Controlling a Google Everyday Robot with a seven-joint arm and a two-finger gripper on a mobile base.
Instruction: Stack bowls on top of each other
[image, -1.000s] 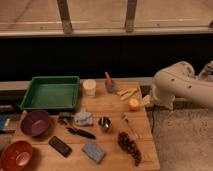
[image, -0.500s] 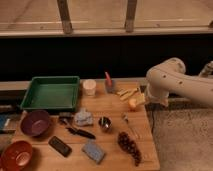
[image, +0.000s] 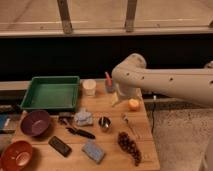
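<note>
The white robot arm (image: 165, 82) reaches in from the right over the light wooden table (image: 111, 140). Its gripper (image: 124, 94) hangs near the table's far edge, jaws apart and holding nothing, well apart from both bowls. Nothing is stacked yet, so the whole task seems left to do. The green rectangular plastic tray (image: 50, 95) at back left looks empty. The dull purple round bowl (image: 35, 122) sits just in front of it, and the glossy orange-red round bowl (image: 16, 155) at the front-left corner; they lie near each other, both seemingly empty. What the small white cup (image: 89, 87) and small metal cup (image: 104, 122) hold, I cannot tell.
</note>
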